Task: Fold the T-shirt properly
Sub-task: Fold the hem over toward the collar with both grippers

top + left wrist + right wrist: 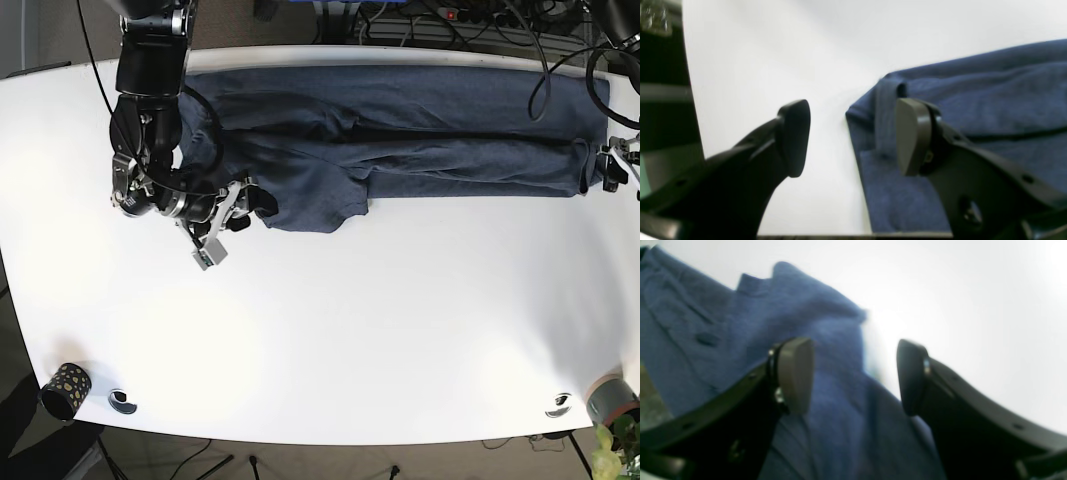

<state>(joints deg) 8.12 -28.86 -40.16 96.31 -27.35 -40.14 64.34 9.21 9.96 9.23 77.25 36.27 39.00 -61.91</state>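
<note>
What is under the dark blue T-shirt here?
The dark blue T-shirt lies flat on the white table, whose bare surface shows all around it. Whatever might sit beneath the cloth is covered; no bulges suggest anything.

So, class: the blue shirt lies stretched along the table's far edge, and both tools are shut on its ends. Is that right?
Not quite. The shirt does lie along the table's far edge, but both tools are open, not shut. The left wrist view shows the left tool gaping beside the shirt's corner, and the right wrist view shows the right tool open over the cloth.
</note>
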